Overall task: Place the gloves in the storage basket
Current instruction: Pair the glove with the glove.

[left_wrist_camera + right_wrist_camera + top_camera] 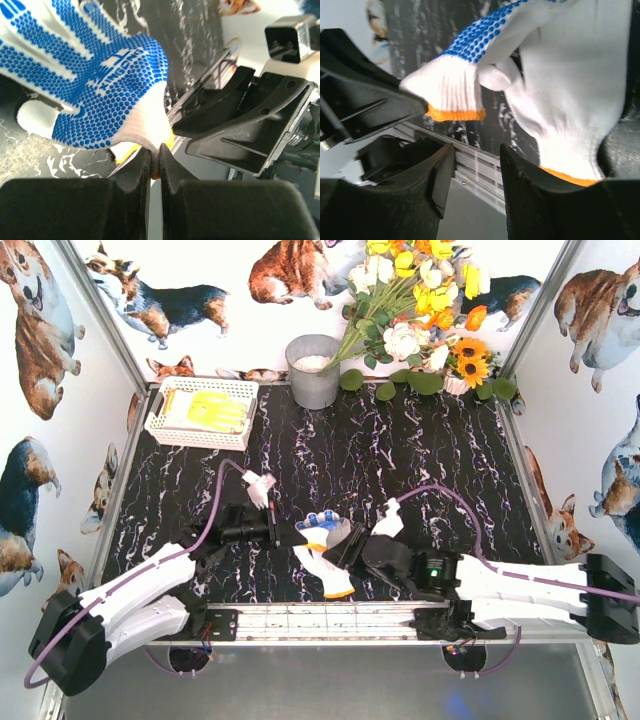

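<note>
At wrist level only, left claw (155, 151) pinches blue-dotted glove's (100, 85) cuff.

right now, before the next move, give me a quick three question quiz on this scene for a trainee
1. True or false: the left gripper is shut on the cuff of the blue-dotted glove.
2. Which colour do the gloves lying in the storage basket show? A blue, B yellow, C black.
3. Fill in: the right gripper has its jaws ___.

Key: 1 true; 2 B; 3 open.
</note>
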Controlling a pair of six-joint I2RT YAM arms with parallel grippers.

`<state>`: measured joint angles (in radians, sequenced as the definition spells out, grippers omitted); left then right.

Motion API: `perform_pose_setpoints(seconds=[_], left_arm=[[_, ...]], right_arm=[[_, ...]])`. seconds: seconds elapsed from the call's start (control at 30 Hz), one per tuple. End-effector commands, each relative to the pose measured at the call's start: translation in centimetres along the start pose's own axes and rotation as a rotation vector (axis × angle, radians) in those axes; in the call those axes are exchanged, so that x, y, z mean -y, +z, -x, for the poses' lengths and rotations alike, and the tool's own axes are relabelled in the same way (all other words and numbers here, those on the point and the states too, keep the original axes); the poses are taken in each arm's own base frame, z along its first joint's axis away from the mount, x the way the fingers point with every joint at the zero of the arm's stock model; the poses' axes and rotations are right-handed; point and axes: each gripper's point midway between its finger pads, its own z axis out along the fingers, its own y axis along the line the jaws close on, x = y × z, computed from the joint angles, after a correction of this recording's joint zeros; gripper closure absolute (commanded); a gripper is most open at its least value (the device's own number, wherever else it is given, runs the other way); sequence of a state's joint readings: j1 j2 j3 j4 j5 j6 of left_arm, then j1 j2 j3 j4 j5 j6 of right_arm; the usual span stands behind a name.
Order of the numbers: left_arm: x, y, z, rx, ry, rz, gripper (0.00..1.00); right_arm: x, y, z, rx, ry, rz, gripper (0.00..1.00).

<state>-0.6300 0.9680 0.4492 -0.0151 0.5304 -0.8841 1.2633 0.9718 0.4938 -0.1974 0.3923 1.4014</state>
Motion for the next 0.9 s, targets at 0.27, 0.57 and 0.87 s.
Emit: perform_pose_setpoints(seconds=[0.27,0.57,0.87], left_arm=[[5.9,-1.9,4.0,0.122,-0.04,-0.193,1.0],[7.8,-2.8,4.9,0.151,-0.04,-0.243,1.0],[8.2,-3.0,4.7,0.138,-0.034,-0.262,1.0]], right_arm=[[-5.4,-3.0,5.2,0.209,0.11,0.255,0.52],[-5.2,-3.1,6.2,0.242,0.168,0.253,0.53],[-6.5,-3.1,6.6,0.254,0.188,0.293,0.53]])
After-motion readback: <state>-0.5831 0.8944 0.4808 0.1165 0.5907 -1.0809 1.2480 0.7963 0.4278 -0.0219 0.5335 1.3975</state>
